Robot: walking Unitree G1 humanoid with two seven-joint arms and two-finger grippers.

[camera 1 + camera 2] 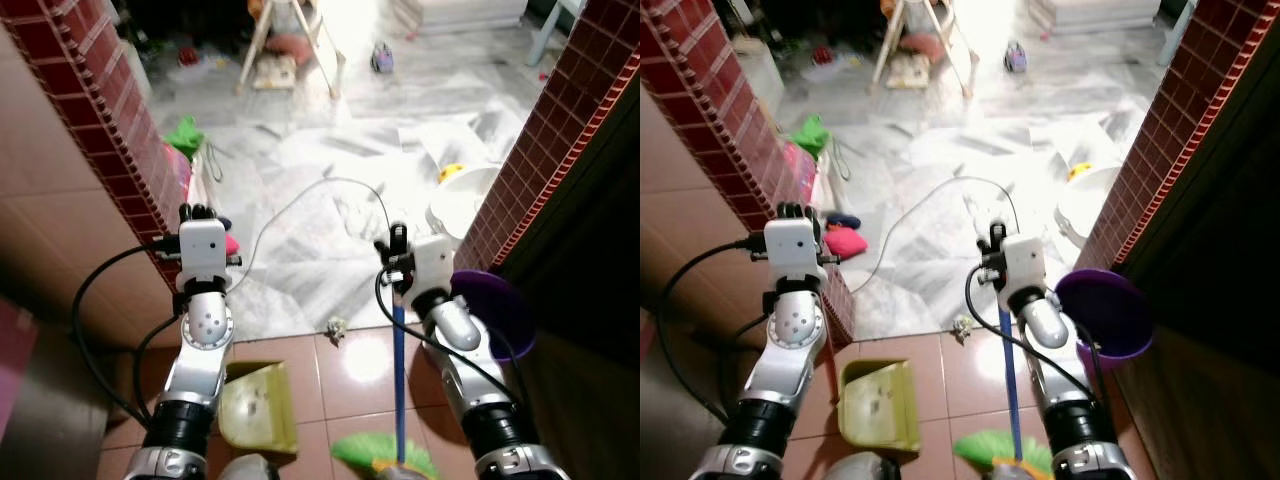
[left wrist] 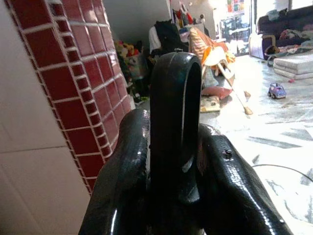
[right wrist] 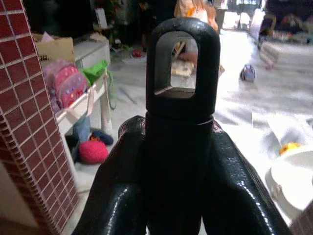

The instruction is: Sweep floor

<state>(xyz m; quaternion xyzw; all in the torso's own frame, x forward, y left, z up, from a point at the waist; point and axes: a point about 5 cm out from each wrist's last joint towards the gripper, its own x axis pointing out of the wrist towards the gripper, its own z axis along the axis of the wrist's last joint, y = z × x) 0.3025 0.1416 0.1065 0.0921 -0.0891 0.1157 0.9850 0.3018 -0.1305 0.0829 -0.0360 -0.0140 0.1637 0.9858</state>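
Nearest to us, at our feet on the reddish-brown tiled floor (image 1: 350, 365), lie the green bristles of our blue-handled broom (image 1: 398, 380) and a yellow-green plastic dustpan (image 1: 258, 405). Our right gripper (image 1: 397, 243) is clamped around the broom's black looped handle top (image 3: 178, 68), the shaft running straight down to the bristles. Our left gripper (image 1: 198, 213) is closed around the dustpan's black upright handle (image 2: 175, 112). A small scrap of debris (image 1: 336, 327) sits where the brown tiles meet the white marble floor (image 1: 330, 180). A purple plastic basin (image 1: 492, 312) rests beside our right arm, against the red brick-tiled wall (image 1: 560, 150).
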